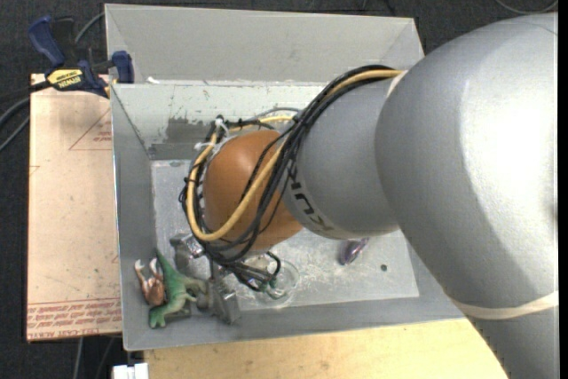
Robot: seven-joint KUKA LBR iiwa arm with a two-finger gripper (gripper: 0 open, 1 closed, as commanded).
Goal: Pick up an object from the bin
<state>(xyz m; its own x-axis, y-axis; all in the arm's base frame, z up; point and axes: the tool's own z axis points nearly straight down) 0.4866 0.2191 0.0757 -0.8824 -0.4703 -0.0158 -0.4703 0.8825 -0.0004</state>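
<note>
Gripper (211, 284) sits low in the near-left corner of the grey metal bin (133, 182), mostly hidden under the orange wrist cover (244, 191) and its black and yellow cables (200, 217). Can't tell if it's open or closed on anything. Nearest candidate is the small green plastic toy figure, dinosaur-like (173, 293), lying on the floor just view-left of the gripper, touching or nearly so, can't tell which. A small brown-and-red lump (147, 278) lies just past it by the left wall. A small purple piece (352, 251) is well apart to the right. My read: grasp step in hand. Centre on the green figure's body, not its limbs, stay off the wall, close firmly, lift straight up.
</note>
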